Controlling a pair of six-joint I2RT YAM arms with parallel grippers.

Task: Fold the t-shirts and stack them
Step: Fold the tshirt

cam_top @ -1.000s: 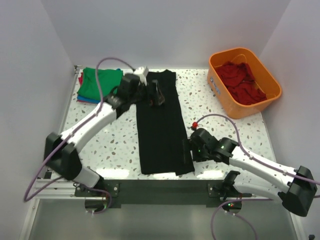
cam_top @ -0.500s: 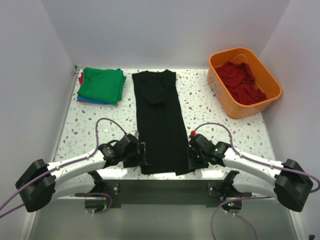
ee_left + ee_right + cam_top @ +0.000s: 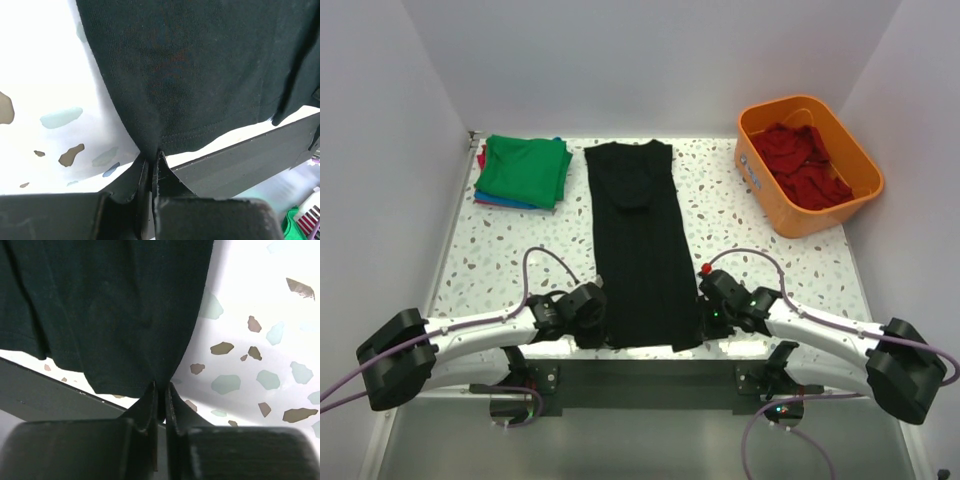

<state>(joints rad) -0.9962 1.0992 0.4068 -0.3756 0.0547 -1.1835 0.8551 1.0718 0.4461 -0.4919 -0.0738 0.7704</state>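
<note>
A long black t-shirt (image 3: 638,240) lies folded into a narrow strip down the middle of the table, its hem at the near edge. My left gripper (image 3: 604,322) is shut on the hem's left corner; the left wrist view shows black t-shirt cloth (image 3: 190,75) pinched between the left gripper (image 3: 151,159) tips. My right gripper (image 3: 700,322) is shut on the hem's right corner, the black t-shirt cloth (image 3: 110,310) nipped at the right gripper (image 3: 161,388) tips. A folded green t-shirt (image 3: 524,168) tops a stack of blue and red ones at the far left.
An orange tub (image 3: 845,150) holding crumpled red cloth (image 3: 802,162) stands at the far right. The speckled table (image 3: 740,220) ends at a dark front rail (image 3: 640,372) just in front of both grippers. Walls close in on the left, back and right.
The left arm swung from the shirt's far end down to the near hem. Both grippers closed on the hem corners, the right one shifting slightly toward the near edge.
</note>
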